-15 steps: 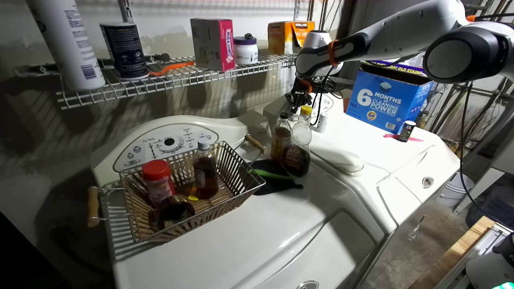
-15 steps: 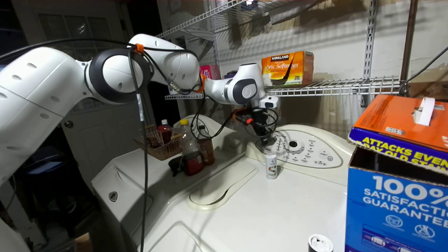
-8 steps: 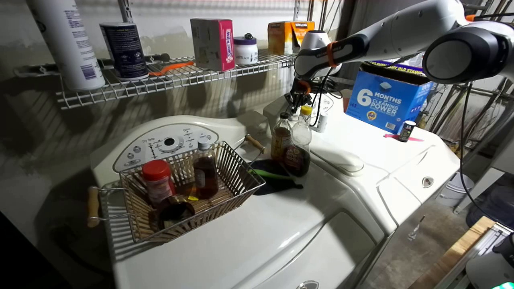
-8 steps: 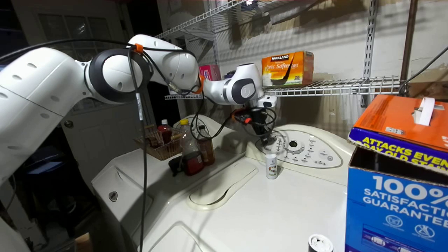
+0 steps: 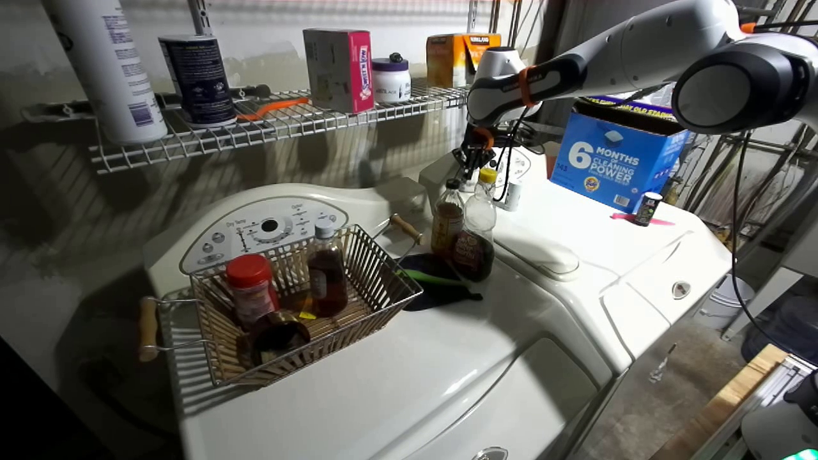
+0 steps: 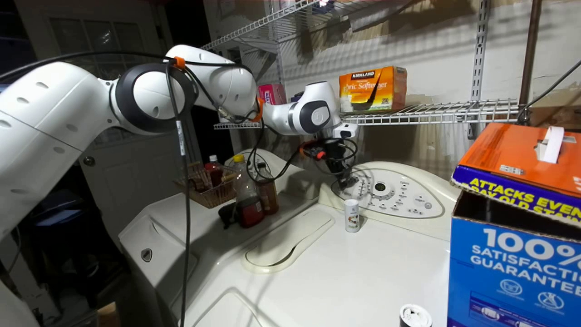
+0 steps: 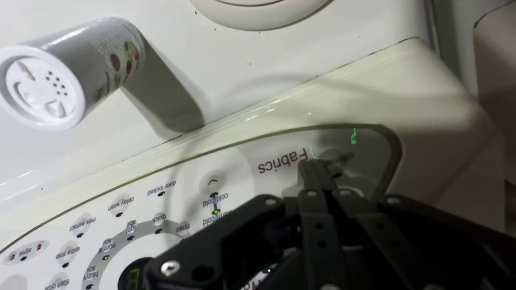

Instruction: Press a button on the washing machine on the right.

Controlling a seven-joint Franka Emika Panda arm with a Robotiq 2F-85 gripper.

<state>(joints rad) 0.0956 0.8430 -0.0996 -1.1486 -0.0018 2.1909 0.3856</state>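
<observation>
Wire shelving (image 6: 431,116) is fixed above the washing machine (image 6: 363,265), presumably heavy; its buttons (image 7: 213,180) should be pressed, not gripped, by the claw (image 7: 317,172), fingers (image 7: 307,175) together.

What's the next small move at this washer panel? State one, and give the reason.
Probably raise the end effector away from the control panel: in the wrist view its closed fingers show beside the "Fabrics" label, and the display, dark a second ago, now glows green, suggesting a press registered. Whether the fingers touch the panel is unclear.
</observation>
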